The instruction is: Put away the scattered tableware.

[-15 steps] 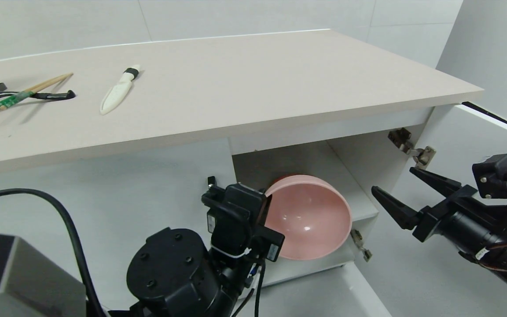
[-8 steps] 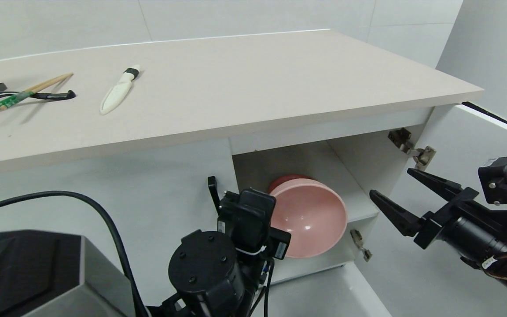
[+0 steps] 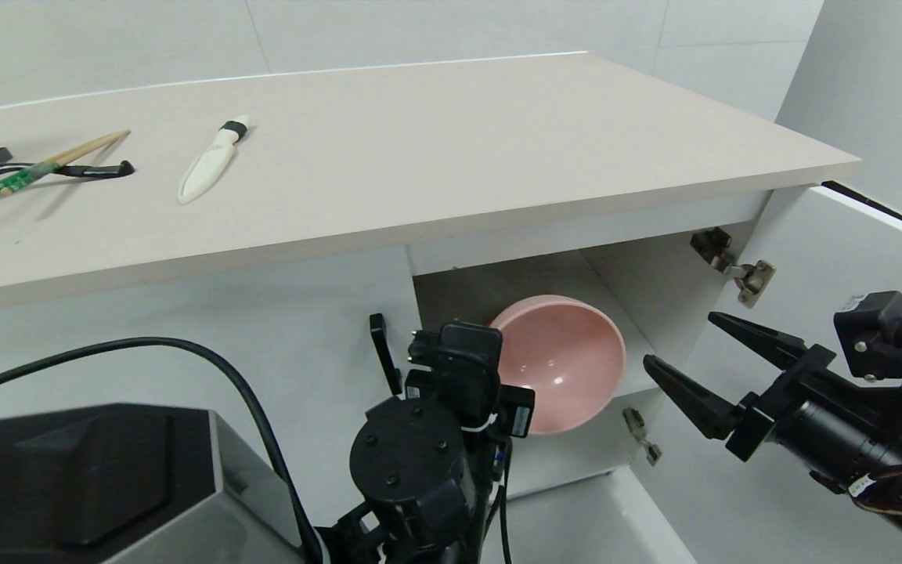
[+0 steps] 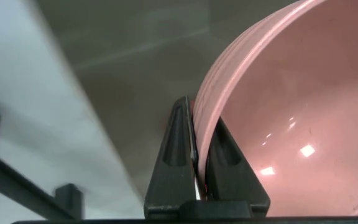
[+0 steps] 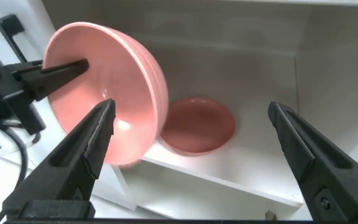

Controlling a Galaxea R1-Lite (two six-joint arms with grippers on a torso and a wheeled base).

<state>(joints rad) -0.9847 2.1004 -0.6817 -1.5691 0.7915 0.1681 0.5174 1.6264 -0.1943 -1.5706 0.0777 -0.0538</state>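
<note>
My left gripper (image 4: 199,118) is pinching the rim of the pink bowl (image 3: 564,364), one finger inside and one outside. I am holding the bowl tipped on edge at the left of the open cabinet (image 3: 654,274). A shallow pink dish (image 5: 197,124) is lying on the shelf (image 5: 253,168) just behind it. My right gripper (image 3: 680,338) is hovering to the right with its fingers spread wide, holding nothing. Chopsticks (image 3: 67,153) and a white knife (image 3: 212,160) are lying on the countertop (image 3: 420,141), far left.

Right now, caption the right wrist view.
Left gripper holds a pink bowl tilted beside a shallow pink dish inside the cabinet.
</note>
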